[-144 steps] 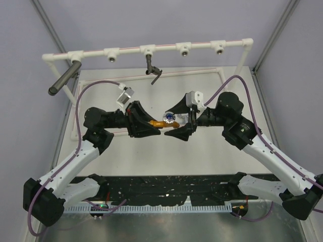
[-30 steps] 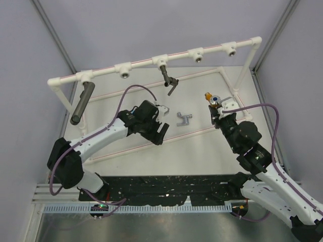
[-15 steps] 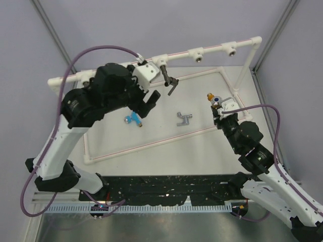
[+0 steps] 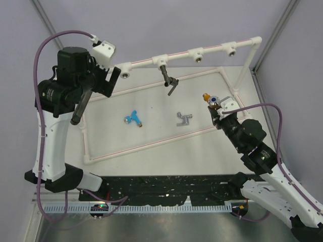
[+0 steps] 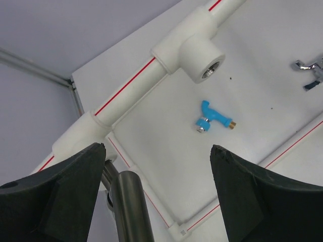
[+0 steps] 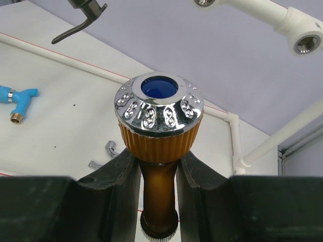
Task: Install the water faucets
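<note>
Black fingers of the right gripper [image 6: 159, 174] clamp the stem of the orange-gold faucet [image 6: 159, 138], held upright above the table [image 4: 151, 136] with its chrome cap on top. The left gripper [image 5: 157, 166] hangs with fingers spread wide and nothing between them, just over the white pipe [image 5: 128, 83] and dark grey cylinder [image 5: 132, 206]. Below, the blue faucet [image 5: 212, 117] and silver faucet [image 4: 184, 119] lie apart on the table.

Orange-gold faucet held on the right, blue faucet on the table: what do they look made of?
The orange-gold faucet: ribbed orange knob looks like tinted plastic or lacquered metal; its embossed cap is mirror-bright, likely chrome plated, with a glossy blue inset.
The blue faucet: matte, even colour suggests plastic, with a shiny silvery collar and a brass-looking end.
</note>
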`<move>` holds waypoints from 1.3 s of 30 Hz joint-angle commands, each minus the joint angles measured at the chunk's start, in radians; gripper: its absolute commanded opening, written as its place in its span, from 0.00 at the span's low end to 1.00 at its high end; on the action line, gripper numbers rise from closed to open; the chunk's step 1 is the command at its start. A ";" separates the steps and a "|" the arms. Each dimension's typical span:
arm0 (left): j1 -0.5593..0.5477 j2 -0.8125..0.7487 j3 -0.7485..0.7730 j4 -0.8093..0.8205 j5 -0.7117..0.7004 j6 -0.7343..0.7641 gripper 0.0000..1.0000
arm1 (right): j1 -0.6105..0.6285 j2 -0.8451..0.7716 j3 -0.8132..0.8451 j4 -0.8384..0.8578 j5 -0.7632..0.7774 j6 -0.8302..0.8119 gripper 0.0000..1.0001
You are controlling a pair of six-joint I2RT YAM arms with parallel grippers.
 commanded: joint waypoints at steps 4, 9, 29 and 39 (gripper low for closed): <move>0.282 -0.046 -0.123 0.217 0.323 0.030 0.86 | -0.002 -0.007 0.020 0.051 -0.124 0.011 0.05; 0.430 -0.026 -0.130 0.260 0.524 0.019 0.87 | -0.002 0.011 0.033 0.039 -0.107 -0.007 0.05; 0.801 -0.159 -0.480 0.551 0.335 -0.413 0.87 | -0.137 0.111 0.044 0.162 -0.071 0.019 0.05; 0.873 -0.129 -0.563 0.660 0.340 -0.548 0.86 | -0.241 0.171 0.045 0.249 -0.158 0.080 0.05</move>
